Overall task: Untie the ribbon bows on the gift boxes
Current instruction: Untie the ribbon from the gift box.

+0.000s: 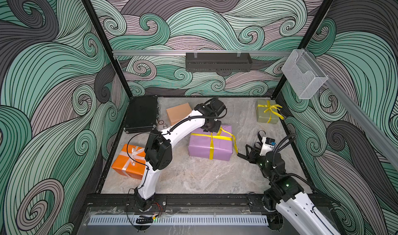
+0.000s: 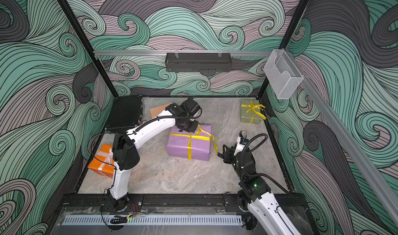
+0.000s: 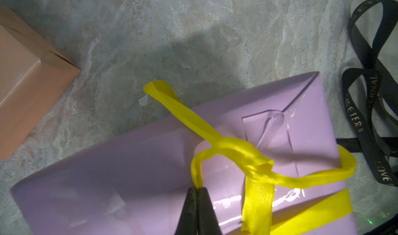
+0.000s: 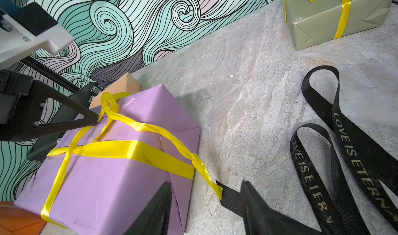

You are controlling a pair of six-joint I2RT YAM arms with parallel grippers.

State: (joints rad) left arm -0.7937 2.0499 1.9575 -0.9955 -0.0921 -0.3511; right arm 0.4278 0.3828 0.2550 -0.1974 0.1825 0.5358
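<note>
On the bench [image 1: 193, 175] sits the purple box [image 1: 200, 147] — yellow ribbon [image 1: 223, 137] knotted on top. The left fingers [image 3: 197, 190] pinch one loop (tips closed on it); the right fingers [image 1: 242, 150] stand apart just beside the box.

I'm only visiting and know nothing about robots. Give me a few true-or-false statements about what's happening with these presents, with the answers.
1. The left hand pinches the yellow ribbon on the purple box. True.
2. The right hand is clamped shut. False: the right hand is open, beside the purple box.
3. The black ribbon is tied round a box. False: the black ribbon lies loose on the table.
4. The olive-green box wears a yellow bow. True.
</note>
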